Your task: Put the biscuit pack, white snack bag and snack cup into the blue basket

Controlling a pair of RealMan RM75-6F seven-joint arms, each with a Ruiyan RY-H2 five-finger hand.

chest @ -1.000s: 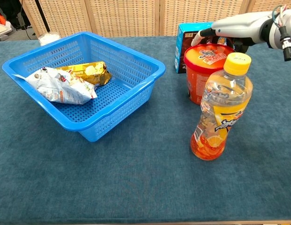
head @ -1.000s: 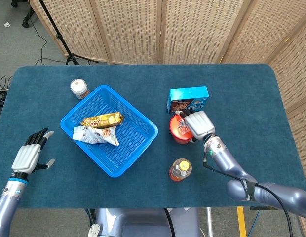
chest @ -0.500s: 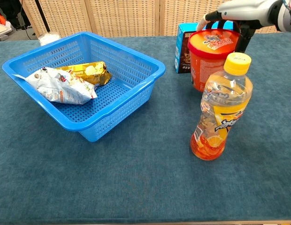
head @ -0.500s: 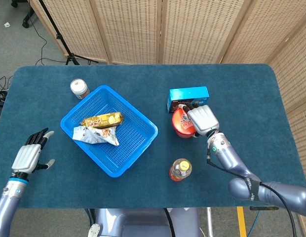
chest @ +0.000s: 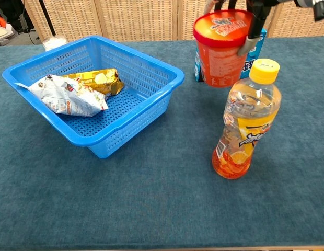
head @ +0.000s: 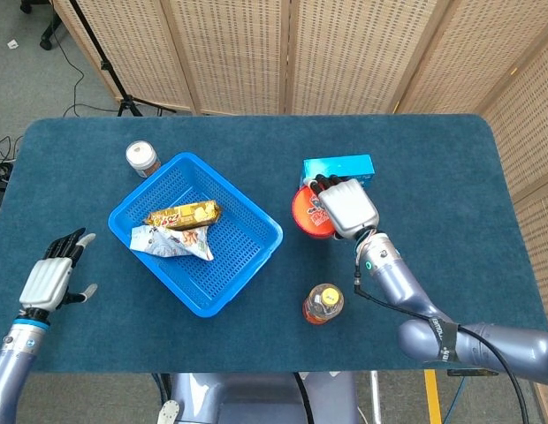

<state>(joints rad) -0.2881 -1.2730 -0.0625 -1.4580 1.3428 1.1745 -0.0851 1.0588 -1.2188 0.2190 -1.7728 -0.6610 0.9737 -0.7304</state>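
Observation:
My right hand (head: 346, 207) grips the red snack cup (head: 307, 215) (chest: 221, 47) from the right and holds it in the air, just right of the blue basket (head: 253, 253) (chest: 138, 125). Inside the basket lie the gold biscuit pack (head: 183, 214) (chest: 97, 80) and the white snack bag (head: 171, 241) (chest: 65, 95). Far to the left, my left hand (head: 51, 278) hovers near the table's front left edge with fingers apart, holding nothing. The chest view shows only the right hand's fingers (chest: 249, 36) around the cup's rim.
An orange drink bottle (head: 323, 304) (chest: 245, 120) stands in front of the lifted cup. A blue box (head: 338, 170) (chest: 254, 48) stands behind it. A small jar (head: 142, 158) sits behind the basket's far left corner.
My right hand has lifted the snack cup off the table and carried it up and left toward the basket. The left hand has stayed put.

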